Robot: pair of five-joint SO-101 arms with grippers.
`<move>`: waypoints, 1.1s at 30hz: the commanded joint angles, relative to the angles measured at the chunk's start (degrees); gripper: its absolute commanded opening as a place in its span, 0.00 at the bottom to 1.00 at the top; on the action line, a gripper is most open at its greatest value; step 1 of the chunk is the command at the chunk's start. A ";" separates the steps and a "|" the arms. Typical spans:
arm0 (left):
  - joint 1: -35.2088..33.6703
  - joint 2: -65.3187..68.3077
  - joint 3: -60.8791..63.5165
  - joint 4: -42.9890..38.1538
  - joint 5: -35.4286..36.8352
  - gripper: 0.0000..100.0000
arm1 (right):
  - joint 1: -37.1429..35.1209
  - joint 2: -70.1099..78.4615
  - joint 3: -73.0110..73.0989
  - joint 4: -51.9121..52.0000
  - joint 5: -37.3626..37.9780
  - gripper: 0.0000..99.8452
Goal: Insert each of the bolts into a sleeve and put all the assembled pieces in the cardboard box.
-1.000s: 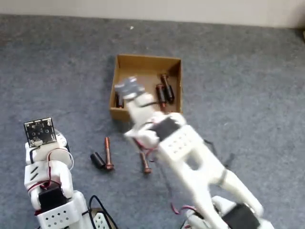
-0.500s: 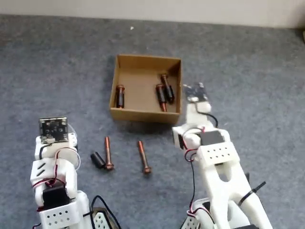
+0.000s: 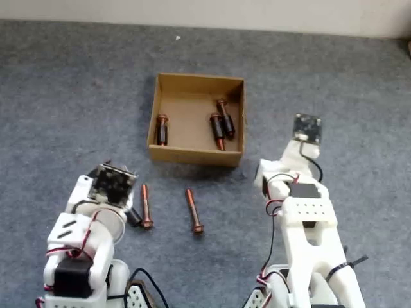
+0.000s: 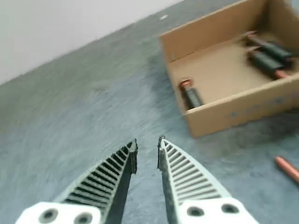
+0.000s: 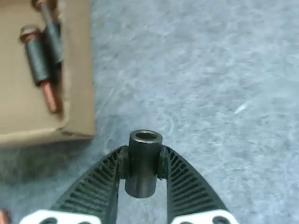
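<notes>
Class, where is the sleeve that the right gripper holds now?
In the right wrist view, the sleeve is clamped in the right gripper above the carpet, just right of the cardboard box.

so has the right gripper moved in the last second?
Yes. The right gripper swung from in front of the cardboard box to the carpet right of it, gripping a sleeve.
</notes>
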 commanded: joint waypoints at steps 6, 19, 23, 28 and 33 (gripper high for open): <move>6.73 25.63 -14.55 2.20 -12.48 0.11 | 4.44 -2.07 -0.66 -1.98 -1.93 0.01; 8.75 53.85 -21.49 2.02 -41.85 0.18 | 8.04 -2.07 -0.66 -1.98 -1.93 0.01; 13.32 57.98 -21.67 1.76 -45.89 0.18 | 9.89 -2.51 -0.66 -1.98 -1.85 0.01; 20.44 63.08 -24.84 2.02 -47.21 0.18 | 11.74 -2.51 -0.75 -1.98 -1.76 0.01; 25.36 71.69 -29.05 2.11 -51.78 0.18 | 11.74 -2.59 -0.75 -1.98 -1.67 0.01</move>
